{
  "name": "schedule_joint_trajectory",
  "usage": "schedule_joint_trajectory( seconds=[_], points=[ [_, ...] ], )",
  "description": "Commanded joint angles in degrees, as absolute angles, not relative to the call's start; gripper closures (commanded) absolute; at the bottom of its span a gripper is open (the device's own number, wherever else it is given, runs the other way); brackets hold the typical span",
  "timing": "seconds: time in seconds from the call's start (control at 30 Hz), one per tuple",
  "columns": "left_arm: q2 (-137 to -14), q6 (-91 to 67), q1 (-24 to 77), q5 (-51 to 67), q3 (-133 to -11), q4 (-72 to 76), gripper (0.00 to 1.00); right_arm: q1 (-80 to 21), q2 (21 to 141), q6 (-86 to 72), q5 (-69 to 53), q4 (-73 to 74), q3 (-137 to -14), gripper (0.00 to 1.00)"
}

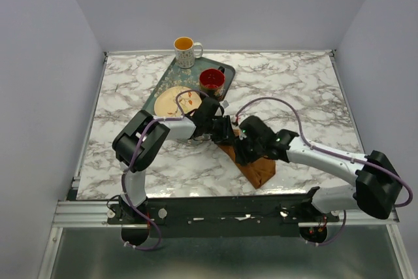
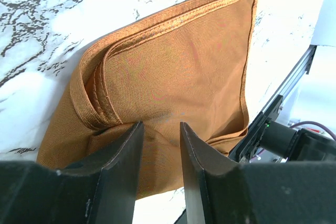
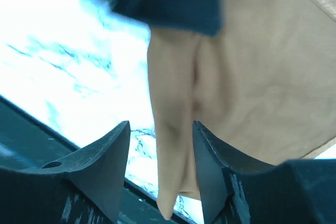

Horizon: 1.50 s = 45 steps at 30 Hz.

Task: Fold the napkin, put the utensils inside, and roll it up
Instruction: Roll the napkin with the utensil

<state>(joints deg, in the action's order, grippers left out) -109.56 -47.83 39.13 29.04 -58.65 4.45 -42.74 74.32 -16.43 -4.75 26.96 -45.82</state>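
Observation:
The rust-brown napkin (image 1: 260, 169) lies folded on the marble table near the front edge, its hemmed layers stacked in the left wrist view (image 2: 173, 61). My left gripper (image 1: 225, 132) stands open over its far part (image 2: 161, 125), with a low ridge of cloth between the fingers. My right gripper (image 1: 240, 150) is open too (image 3: 160, 124), and the napkin (image 3: 252, 77) lies on the table below its fingers. The two grippers sit close together at the napkin's far end. I cannot make out the utensils in any view.
A dark green tray (image 1: 225, 70) at the back holds a cream plate (image 1: 171, 104) and a red cup (image 1: 212, 80). A yellow-lined mug (image 1: 185, 50) stands behind it. The table's front rail (image 1: 215, 202) runs just beyond the napkin.

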Motion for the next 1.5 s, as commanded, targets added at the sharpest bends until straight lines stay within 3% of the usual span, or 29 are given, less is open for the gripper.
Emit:
schedule_joint_trajectory(
  seconds=[0.0,0.1,0.23,0.33,0.47,0.67,0.87,1.37,1.47],
  points=[
    [-112.24,-45.53,39.46,26.01,-58.18,1.41,0.57,-54.65,78.91,-20.47,18.26,33.21,-49.38,0.46],
    [-112.67,-45.62,39.46,26.1,-58.18,1.41,0.57,-59.93,82.6,-21.62,24.86,35.15,-51.5,0.54],
    [-112.5,-45.53,39.46,25.84,-58.01,1.49,0.57,-64.5,87.96,-22.5,31.1,36.65,-54.57,0.56],
    [-112.5,-45.53,39.46,25.84,-58.09,1.41,0.57,-66.79,91.22,-22.41,32.52,37.53,-56.16,0.71],
    [-112.68,-45.53,39.46,25.93,-58.18,1.41,0.57,-68.2,93.68,-22.85,32.43,37.44,-56.78,0.77],
    [-112.67,-45.26,39.46,25.84,-57.83,1.41,0.57,-68.2,94.04,-22.15,34.45,38.14,-55.99,0.72],
    [-113.29,-45.44,39.46,26.19,-58.27,1.41,0.58,-68.2,94.74,-21.09,33.66,37.88,-55.11,0.61],
    [-114.08,-45.26,38.94,26.54,-58.45,0.88,0.58,-68.2,96.33,-21.62,35.16,41.4,-58.27,0.52],
    [-114.0,-45.0,38.67,26.37,-58.53,0.53,0.59,-67.85,96.41,-21.36,35.42,40.87,-57.31,0.44]
  ],
)
